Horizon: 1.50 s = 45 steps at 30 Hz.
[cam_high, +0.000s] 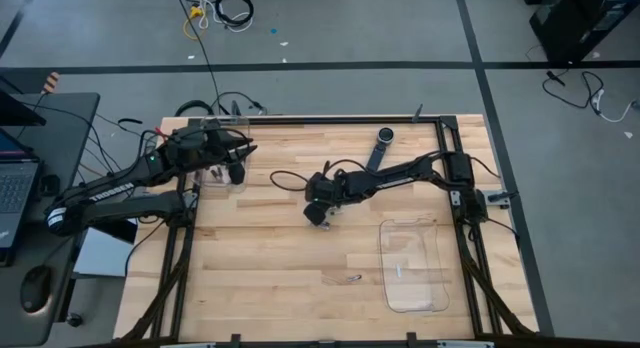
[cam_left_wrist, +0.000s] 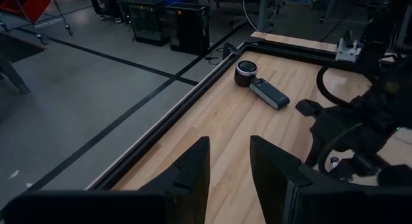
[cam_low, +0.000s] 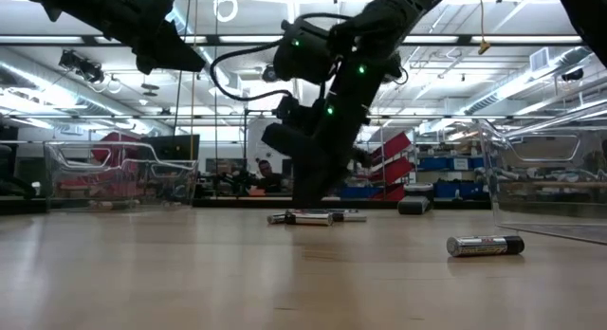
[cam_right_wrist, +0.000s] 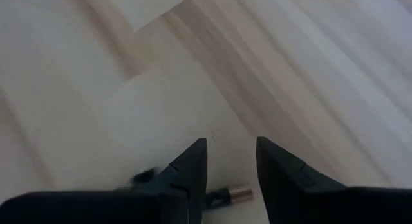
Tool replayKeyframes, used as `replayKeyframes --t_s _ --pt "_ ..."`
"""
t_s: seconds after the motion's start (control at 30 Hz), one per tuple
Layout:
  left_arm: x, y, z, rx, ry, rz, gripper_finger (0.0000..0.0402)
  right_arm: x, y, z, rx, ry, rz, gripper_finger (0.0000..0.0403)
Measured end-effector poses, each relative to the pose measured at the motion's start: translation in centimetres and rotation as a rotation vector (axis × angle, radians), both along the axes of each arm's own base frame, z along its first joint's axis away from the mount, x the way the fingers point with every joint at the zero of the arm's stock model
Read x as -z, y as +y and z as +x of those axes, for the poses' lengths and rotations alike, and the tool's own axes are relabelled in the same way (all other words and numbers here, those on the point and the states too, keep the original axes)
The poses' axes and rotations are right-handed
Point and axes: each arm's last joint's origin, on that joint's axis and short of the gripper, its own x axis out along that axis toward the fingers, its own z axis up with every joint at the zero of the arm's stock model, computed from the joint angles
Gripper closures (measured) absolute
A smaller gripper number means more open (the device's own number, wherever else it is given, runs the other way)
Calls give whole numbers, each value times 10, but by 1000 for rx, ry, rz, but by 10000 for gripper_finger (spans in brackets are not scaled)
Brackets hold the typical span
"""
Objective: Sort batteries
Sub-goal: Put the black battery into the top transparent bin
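A battery (cam_right_wrist: 226, 196) lies flat on the table (cam_right_wrist: 302, 69) just beneath the right gripper (cam_right_wrist: 230, 161), whose fingers stand spread and empty. A descent slightly off its axis could roll it away. The left gripper (cam_left_wrist: 228, 161), also spread, hovers over the far-left clear bin (cam_high: 222, 177).

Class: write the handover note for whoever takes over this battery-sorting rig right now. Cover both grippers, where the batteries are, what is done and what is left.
Right gripper: open, low over mid-table, a battery between its fingers, not gripped.
Left gripper: open, empty, above the small clear bin at the table's left rear.
Batteries: a small cluster under the right gripper, one alone nearer the front.
Large clear tray front right: contents cannot be made out.
Done: cannot tell.
Left: the loose batteries on the table.
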Motion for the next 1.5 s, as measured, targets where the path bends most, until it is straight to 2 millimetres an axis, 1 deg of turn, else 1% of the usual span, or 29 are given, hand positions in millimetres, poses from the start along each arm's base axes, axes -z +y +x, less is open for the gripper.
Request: replayKeyframes --t_s 0.1,0.2,0.3,0.5,0.8,0.93,1.17,1.5 --pt "0 0 0 0 0 0 291 -16 1 1 -15 19 23 283" --pt "0 0 0 0 -1 -1 291 -27 -1 -1 65 46 61 283" --pt "1 0 1 1 4 -4 291 -32 -4 -4 146 62 109 284" --pt "4 3 6 1 27 -16 291 -23 -2 -8 216 62 144 288" --pt "13 8 16 1 81 -41 291 -24 -3 -6 261 17 138 288" --pt "13 8 17 1 77 -39 291 -24 -3 -5 278 7 122 288" --pt "13 8 17 1 77 -38 291 -11 -1 -2 276 25 114 288" --pt "13 8 16 1 81 -39 291 -10 2 -4 303 37 124 289"
